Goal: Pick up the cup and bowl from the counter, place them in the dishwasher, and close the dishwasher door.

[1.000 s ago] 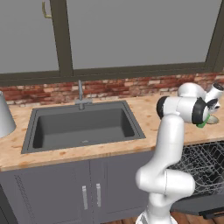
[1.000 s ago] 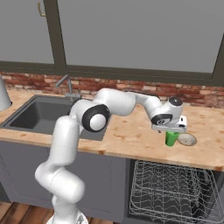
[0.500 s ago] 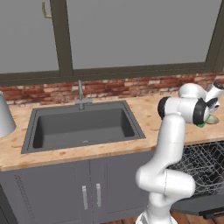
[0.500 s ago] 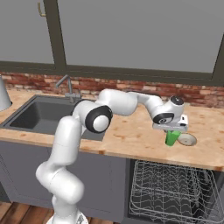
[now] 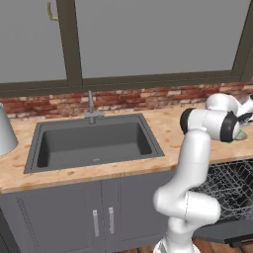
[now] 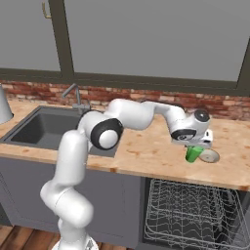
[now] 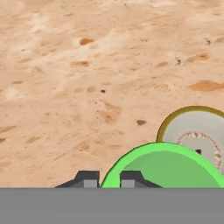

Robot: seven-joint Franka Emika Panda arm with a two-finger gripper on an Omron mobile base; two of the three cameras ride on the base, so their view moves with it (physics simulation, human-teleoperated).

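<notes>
Green cup [image 6: 193,154] gripped at its rim by the closed gripper [image 7: 109,180], bowl [image 6: 210,156] just beside it near the counter [image 6: 146,146] front edge, open dishwasher [image 6: 188,210] rack below, arm extended rightward, hand pointed down.

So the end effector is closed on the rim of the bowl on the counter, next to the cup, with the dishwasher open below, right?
Not quite: the end effector is closed on the rim of the green cup, not the bowl. The hand view shows its fingertips pinching the cup's rim, with the bowl beside it on the counter. The dishwasher is open below, as you said.
</notes>
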